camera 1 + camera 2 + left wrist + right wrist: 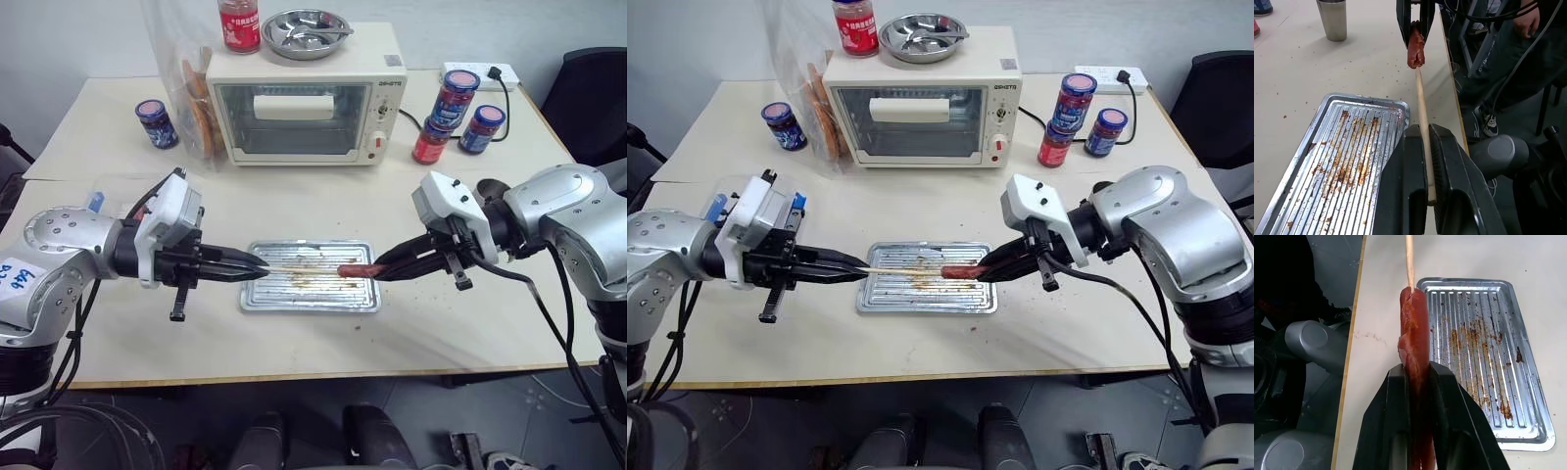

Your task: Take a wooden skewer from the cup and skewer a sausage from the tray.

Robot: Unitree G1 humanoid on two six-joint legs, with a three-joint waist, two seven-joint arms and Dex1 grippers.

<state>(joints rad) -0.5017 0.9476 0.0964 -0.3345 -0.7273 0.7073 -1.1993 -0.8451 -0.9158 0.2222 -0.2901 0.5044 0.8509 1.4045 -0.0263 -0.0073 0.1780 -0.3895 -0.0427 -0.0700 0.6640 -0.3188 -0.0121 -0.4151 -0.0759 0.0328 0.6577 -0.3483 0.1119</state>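
While my left claw (257, 264) pinches the wooden skewer (299, 266) and my right claw (377, 269) pinches the sausage (355, 269), I read "D2" on my left arm's label (18, 277).

A pale table (118, 333) is carrying a stained tray (310, 294) near its front edge, a toaster oven (306, 108) at the back, lidded jars (457, 116) and (157, 123) either side, a power strip (480, 75), and a cup (1333, 19).
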